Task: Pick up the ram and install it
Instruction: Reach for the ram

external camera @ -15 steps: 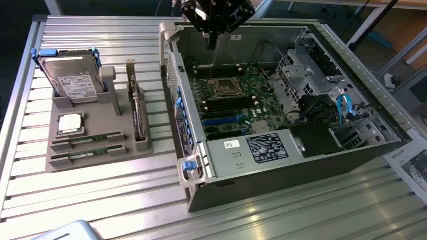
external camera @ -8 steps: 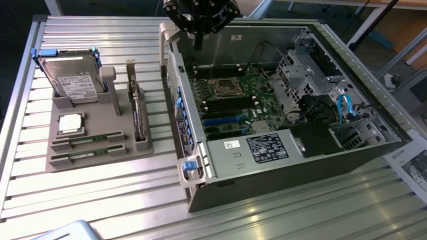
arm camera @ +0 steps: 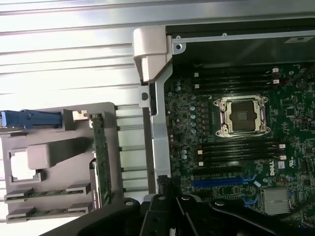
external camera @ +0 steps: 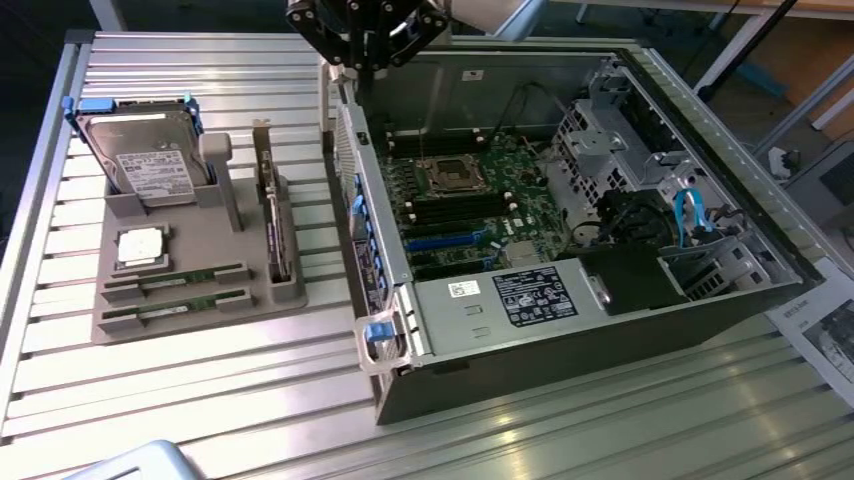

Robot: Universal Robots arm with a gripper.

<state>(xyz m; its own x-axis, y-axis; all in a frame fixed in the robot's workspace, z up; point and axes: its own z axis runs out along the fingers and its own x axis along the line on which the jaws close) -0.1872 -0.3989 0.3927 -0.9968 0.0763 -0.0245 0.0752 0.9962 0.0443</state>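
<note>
The gripper (external camera: 363,58) is closed and holds nothing. It hangs high above the wall of the open computer case (external camera: 534,330), off the gray tray (external camera: 200,322) on its case side, level with the tray's hard-drive (external camera: 147,160) end.

By my reading the task is at its very start. Nothing has been picked up, and the black memory slots (arm camera: 241,147) on the motherboard (external camera: 487,185) look empty.

The ram (external camera: 176,275) sits in a slot at the tray's end farthest from the hard drive, with its twin stick (external camera: 174,306) just beside it at the tray's outer edge. I cannot tell which of the 2 is meant. Both lie well apart from the gripper.

Each stick's long axis runs across the tray's short width, at about a right angle to the upright expansion card (external camera: 274,225) on the tray's case side. 1 end of each points toward the case. That axis looks roughly parallel to the memory slots.
</note>
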